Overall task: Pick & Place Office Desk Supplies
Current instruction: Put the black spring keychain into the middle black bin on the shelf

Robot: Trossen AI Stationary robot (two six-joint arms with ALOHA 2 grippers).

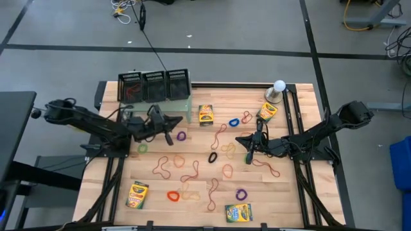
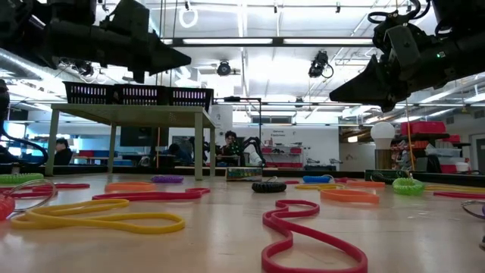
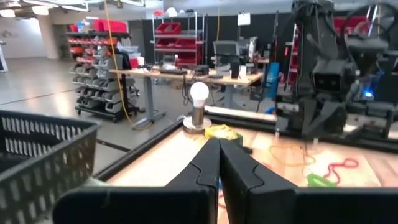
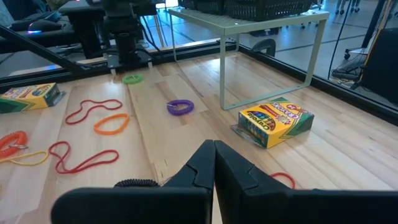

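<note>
High view: both arms reach in from the sides, left end effector [image 1: 172, 123] at frame centre-left just below the trays [image 1: 154, 85], right end effector [image 1: 243, 139] right of centre over the scattered bands [image 1: 212, 157]; both look closed and empty, likely between picks. Three trays sit in a row on the green stand [image 1: 187, 108] at the tabletop's [image 1: 295, 192] upper-left edge, probably the drop spot. Crayon boxes lie spread out: one [image 1: 205, 114] upper centre beside the stand, one [image 1: 266, 111] upper right near the globe [image 1: 277, 90], two near the bottom edge [image 1: 137, 195] [image 1: 238, 212]. Open room is best lower right; bands clutter the centre. Low view: bands lie flat in the foreground, a red one [image 2: 303, 227] nearest; both arms hang well above the tabletop, so nothing is touched. Left wrist view: fingers [image 3: 205, 168] pressed together, nothing between; a tray wall [image 3: 43, 149] sits at lower left, close, a bump risk. Right wrist view: fingers [image 4: 199, 165] shut, empty; a crayon box [image 4: 273, 121] at centre right, purple band [image 4: 180, 107] mid-frame, stand leg just beside the box limits approach.
</note>
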